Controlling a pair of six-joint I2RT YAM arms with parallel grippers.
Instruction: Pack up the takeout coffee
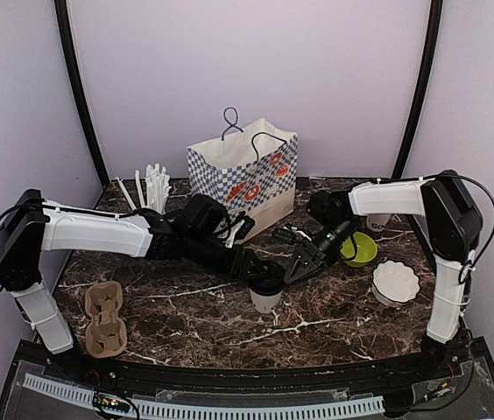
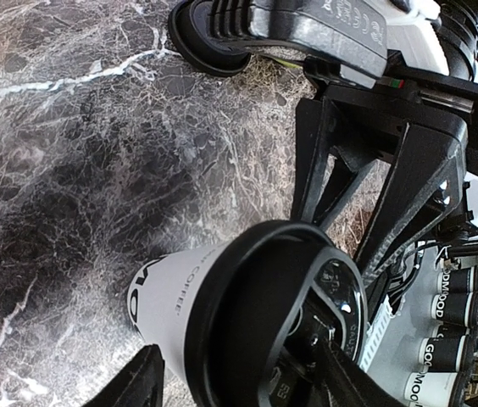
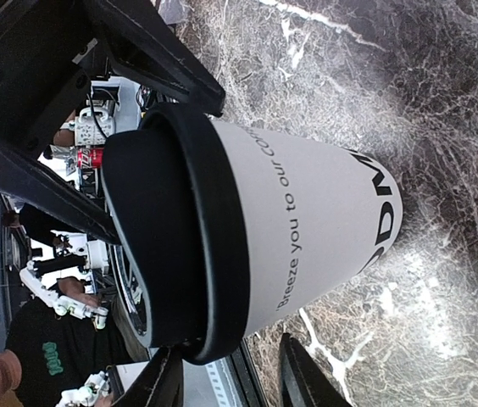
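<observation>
Top external | left hand (image 1: 254, 267), right hand (image 1: 298, 262) reach inward, flanking cup (image 1: 265, 300) | grips unclear

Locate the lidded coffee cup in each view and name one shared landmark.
Top external: the coffee cup stands at centre.
Left wrist: cup at lower centre, lid toward the camera.
Right wrist: cup fills the centre, lid at left.
Shared landmark: the dark marble table under it.

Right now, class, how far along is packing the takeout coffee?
Done: the lid sits on the centre cup. In hand: left gripper and right gripper flank that lid; grip unclear. Left: the cup stands on the table, the cardboard carrier empty, the bag behind.
</observation>
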